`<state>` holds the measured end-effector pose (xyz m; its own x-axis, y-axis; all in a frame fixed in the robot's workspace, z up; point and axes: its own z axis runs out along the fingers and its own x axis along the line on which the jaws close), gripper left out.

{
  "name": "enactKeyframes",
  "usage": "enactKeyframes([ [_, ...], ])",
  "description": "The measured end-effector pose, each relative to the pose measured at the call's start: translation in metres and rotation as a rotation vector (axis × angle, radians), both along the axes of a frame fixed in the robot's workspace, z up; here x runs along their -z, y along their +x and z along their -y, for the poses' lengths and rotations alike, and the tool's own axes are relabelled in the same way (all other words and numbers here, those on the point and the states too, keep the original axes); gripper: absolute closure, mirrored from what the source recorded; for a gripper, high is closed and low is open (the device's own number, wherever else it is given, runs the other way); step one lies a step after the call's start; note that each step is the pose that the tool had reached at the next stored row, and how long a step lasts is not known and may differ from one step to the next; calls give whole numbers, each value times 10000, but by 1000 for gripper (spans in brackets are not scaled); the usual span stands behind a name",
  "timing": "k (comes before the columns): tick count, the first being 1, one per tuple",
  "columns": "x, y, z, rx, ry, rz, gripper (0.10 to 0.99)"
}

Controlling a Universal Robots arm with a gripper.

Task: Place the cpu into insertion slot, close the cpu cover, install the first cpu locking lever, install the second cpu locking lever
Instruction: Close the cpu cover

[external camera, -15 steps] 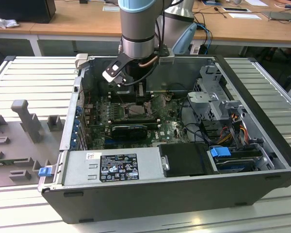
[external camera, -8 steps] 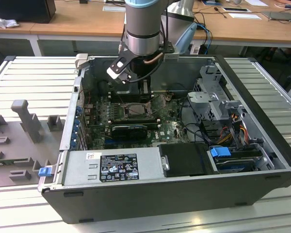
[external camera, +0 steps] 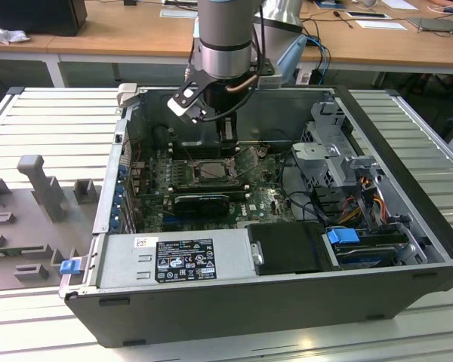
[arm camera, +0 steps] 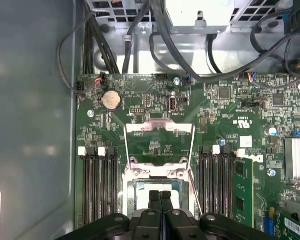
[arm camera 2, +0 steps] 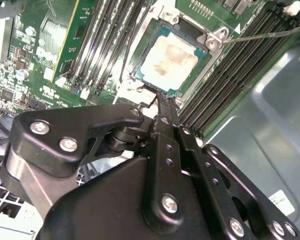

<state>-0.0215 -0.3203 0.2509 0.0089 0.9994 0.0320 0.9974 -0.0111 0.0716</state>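
Gripper (arm camera 2: 164, 103) pressed together at cpu (arm camera 2: 169, 59), seemingly seated in insertion slot (arm camera 2: 138, 89); first wrist view: cpu cover (arm camera: 160, 128) open.

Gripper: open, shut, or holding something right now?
Gripper: shut, tips at the edge of the cpu, nothing visibly held.

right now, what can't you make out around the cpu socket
- Second wrist view: the pincer tips hide the near edge of the cpu, so contact is unclear.
- Second wrist view: the locking lever runs off the picture edge.
- First wrist view: the pincer covers the middle of the cpu.
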Motion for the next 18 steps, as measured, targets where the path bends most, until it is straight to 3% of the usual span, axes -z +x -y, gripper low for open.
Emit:
enactKeyframes([
  [6, -10, 65, 0, -1, -2, -5, 980],
  [13, -166, 66, -1, 0, -1, -4, 980],
  [18, -175, 143, -2, 1, -1, -10, 980],
])
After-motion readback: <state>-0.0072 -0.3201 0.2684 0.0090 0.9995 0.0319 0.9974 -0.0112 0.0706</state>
